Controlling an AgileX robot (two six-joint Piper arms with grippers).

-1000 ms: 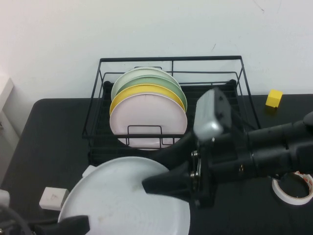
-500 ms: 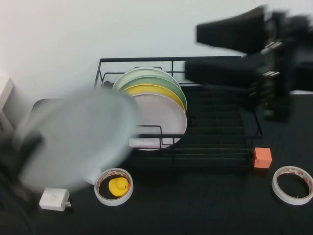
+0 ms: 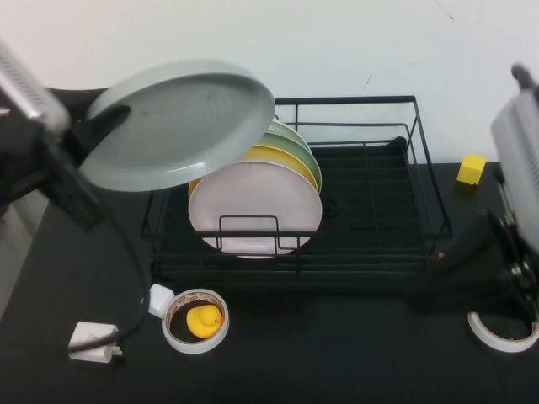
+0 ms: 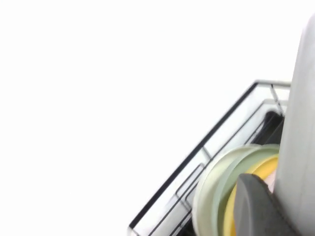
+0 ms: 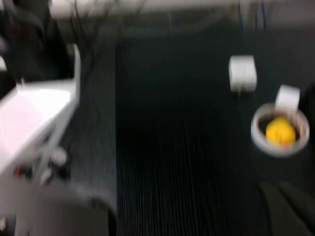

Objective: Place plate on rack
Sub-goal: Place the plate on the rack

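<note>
Plate (image 3: 181, 122) hangs in the air at about ten o'clock over the rack (image 3: 370, 210), tilted, its rim clamped by the left gripper (image 3: 105, 126). To seat it well, I'd stand it upright and lower it into an empty slot in front of the pink plate (image 3: 253, 206) — without knocking the stack. The right gripper (image 3: 459, 261) is raised at four o'clock, off the rack; whether it's open I cannot tell. No readable writing or labels anywhere.

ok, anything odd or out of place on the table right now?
One oddity: a yellow rubber duck sits inside a tape roll. The left hand holds the plate tilted above the rack; the right hand is raised off to its right.
</note>
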